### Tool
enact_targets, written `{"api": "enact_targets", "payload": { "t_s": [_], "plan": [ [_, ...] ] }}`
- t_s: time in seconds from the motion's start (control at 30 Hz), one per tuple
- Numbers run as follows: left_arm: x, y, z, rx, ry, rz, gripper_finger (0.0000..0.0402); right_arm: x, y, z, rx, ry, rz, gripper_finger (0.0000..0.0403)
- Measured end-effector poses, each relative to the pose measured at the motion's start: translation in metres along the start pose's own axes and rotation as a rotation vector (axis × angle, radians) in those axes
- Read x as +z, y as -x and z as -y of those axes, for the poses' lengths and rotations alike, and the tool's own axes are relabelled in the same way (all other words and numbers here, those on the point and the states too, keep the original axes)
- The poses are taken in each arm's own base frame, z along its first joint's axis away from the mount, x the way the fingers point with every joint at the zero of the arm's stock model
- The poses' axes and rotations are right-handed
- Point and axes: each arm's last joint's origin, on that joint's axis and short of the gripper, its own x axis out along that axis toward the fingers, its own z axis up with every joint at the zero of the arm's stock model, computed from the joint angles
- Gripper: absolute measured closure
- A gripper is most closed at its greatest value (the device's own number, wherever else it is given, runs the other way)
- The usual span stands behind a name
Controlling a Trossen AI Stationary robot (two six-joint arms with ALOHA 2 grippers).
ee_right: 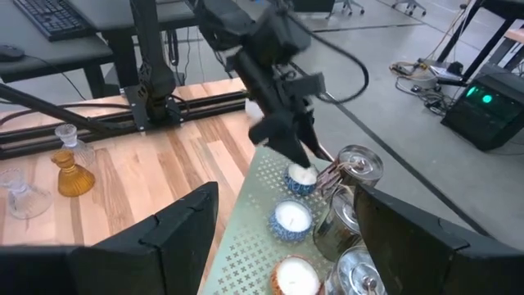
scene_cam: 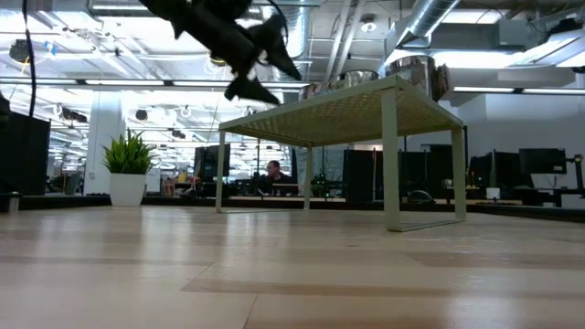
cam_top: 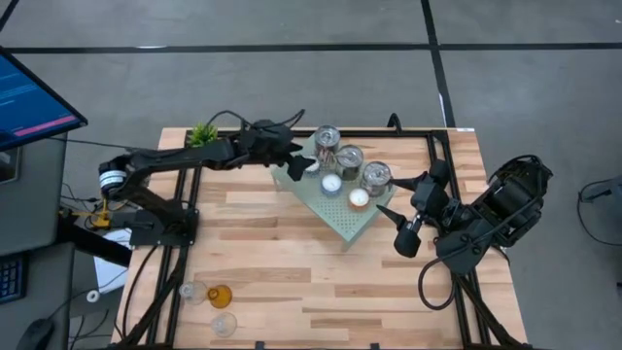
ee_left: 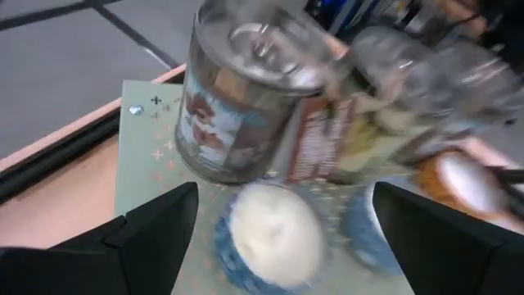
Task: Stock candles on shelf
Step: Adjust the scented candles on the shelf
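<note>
High view: shelf point(cam_top: 342, 216) mid-table, edges clear.

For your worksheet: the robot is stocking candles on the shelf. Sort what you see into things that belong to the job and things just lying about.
Belongs to the job:
- shelf
- silver tins
- white tealights
- clear glass holders, amber glass holder, on the table
- left tool, open over the shelf

Just lying about:
- potted plant
- monitor

A printed label wraps the silver candle tin point(ee_left: 246, 106) on the shelf point(ee_left: 143, 156), its wording illegible.
</note>
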Motion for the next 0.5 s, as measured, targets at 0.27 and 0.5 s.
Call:
{"api": "enact_targets", "payload": {
  "t_s": [0.27,0.5],
  "plan": [
    [0.017,0.091,0.024,-0.175,0.093,0.079,0.004,0.004,-0.015,0.005,-0.054,-0.079,-0.016,0.0138],
    [0.017,0.188,0.034,-0.293,0.222,0.243,0.0091,0.015,-0.076,-0.011,-0.029,-0.039,-0.122,0.0267]
  ]
}}
